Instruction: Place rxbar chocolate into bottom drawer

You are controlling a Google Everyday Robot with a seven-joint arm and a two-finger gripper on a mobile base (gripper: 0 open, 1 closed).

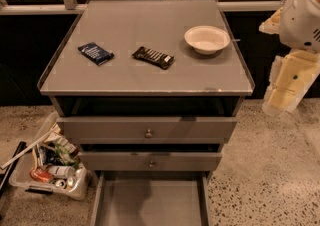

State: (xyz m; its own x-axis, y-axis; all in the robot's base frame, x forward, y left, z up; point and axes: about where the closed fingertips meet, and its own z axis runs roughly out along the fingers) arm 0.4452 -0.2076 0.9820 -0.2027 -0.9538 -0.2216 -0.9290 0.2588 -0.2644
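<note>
The rxbar chocolate (153, 57), a flat black-brown bar with white lettering, lies on the grey cabinet top (150, 77) near its middle. The bottom drawer (150, 202) is pulled out at the lower edge of the view, a grey tray with nothing showing in it. My gripper (281, 99) hangs at the end of the white and cream arm, off the right side of the cabinet. It is well above the height of the cabinet top and well apart from the bar.
A dark blue flat packet (95, 53) lies left of the bar. A white bowl (207, 39) stands to its right. The two upper drawers with round knobs (148, 133) are slightly ajar. A clear bin of clutter (52, 162) sits on the floor at left.
</note>
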